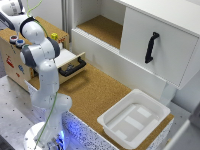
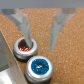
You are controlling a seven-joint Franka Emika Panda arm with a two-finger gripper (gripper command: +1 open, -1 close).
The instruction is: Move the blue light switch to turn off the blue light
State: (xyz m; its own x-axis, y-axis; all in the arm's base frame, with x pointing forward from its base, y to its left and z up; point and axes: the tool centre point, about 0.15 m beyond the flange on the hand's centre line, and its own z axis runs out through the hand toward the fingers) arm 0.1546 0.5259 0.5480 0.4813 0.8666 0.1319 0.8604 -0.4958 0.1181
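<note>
Gripper (image 2: 41, 42): 2 fingers spread wide, nothing held; 1 fingertip (image 2: 26, 40) stands over the rim of the red button (image 2: 24, 48), the other hangs above bare cork.

Blue light switch (image 2: 39, 68): small round blue-topped button in a metallic rim, set into the cork-topped box (image 1: 10, 36), just beside the red button and clear of both fingers. In the exterior view it sits at the box's near edge, by the arm's upper links.

Handling: likely rigid, fixed in its mount, smooth-rimmed; too low to pinch. Best contacted on the blue top or rim with 1 fingertip. Whether it presses or slides cannot be told at this resolution.

Other: yellow cube (image 1: 54, 36), same box top.
</note>
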